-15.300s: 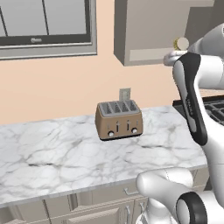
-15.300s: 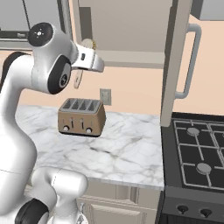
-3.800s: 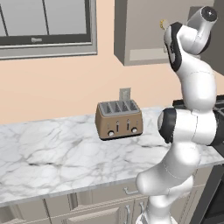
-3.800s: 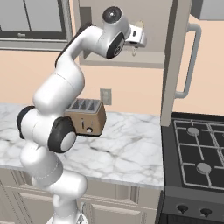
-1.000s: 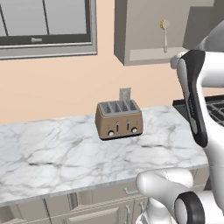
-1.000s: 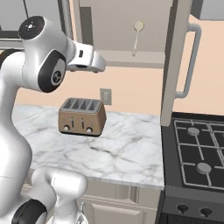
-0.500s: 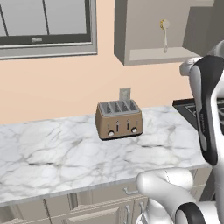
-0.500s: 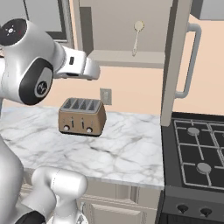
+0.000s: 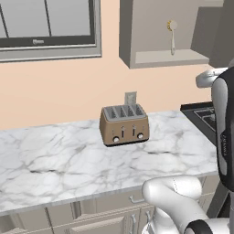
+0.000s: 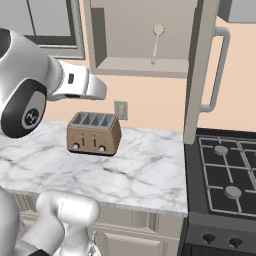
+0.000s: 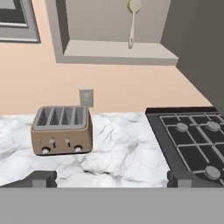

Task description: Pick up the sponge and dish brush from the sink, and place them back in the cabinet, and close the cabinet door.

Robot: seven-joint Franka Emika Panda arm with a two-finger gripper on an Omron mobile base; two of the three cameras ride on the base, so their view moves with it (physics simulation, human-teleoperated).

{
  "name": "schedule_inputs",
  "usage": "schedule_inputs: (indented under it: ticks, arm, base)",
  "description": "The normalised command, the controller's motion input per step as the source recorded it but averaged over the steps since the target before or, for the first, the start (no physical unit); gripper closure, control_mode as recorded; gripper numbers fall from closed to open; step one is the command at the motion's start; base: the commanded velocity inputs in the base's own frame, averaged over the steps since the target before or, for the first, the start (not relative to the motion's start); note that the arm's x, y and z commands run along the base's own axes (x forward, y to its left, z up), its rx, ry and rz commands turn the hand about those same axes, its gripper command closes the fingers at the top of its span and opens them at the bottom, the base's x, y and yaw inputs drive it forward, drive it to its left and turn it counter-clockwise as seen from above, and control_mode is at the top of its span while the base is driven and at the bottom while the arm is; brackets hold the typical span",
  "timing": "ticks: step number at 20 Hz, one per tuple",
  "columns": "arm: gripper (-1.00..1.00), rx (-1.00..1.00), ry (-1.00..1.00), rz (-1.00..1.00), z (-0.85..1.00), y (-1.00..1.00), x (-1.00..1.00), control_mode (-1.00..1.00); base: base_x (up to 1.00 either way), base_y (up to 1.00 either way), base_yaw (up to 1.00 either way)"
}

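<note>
The dish brush [image 9: 172, 35] stands upright inside the open cabinet [image 9: 155, 58], its round cream head up and its pale handle resting on the shelf. The cabinet door [image 10: 201, 75] hangs open to the right, with its silver bar handle [image 10: 218, 70] facing out. My gripper [image 11: 111, 178] is open and empty, well back from the cabinet and lower than its shelf. The sponge and the sink are out of view.
A tan four-slot toaster [image 9: 124, 124] sits on the white marble counter [image 9: 59, 160] below the cabinet, in front of a wall outlet [image 10: 120, 110]. A black gas stove [image 10: 225, 175] adjoins the counter on the right. A window [image 9: 45, 23] is at the upper left.
My arm has drawn back from the cabinet toward the cameras over the last second. The dish brush stays standing on the shelf where it was let go a few seconds ago.
</note>
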Motion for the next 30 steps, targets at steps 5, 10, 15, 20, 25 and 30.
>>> schedule_inputs:
  ticks: [5, 10, 15, 20, 25, 30]
  arm:
    - [-1.00, -0.04, 0.00, 0.09, 0.00, 0.35, -0.29, -1.00]
    - [-1.00, -0.04, 0.00, 0.07, -0.05, 0.42, -0.09, -1.00]
    - [-1.00, 0.00, 0.00, 0.05, 0.00, 0.28, -0.23, -1.00]
    - [-1.00, 0.00, 0.00, 0.00, 0.00, 0.07, -0.32, -1.00]
    - [-1.00, 0.00, 0.00, 0.00, -0.01, 0.03, -0.24, -1.00]
    - [-1.00, 0.01, 0.00, -0.03, -0.01, 0.14, -0.06, -1.00]
  base:
    - [0.00, 0.00, 0.00]
    - [0.00, 0.00, 0.00]
    - [0.00, 0.00, 0.00]
    - [0.00, 0.00, 0.00]
    - [0.00, 0.00, 0.00]
    - [0.00, 0.00, 0.00]
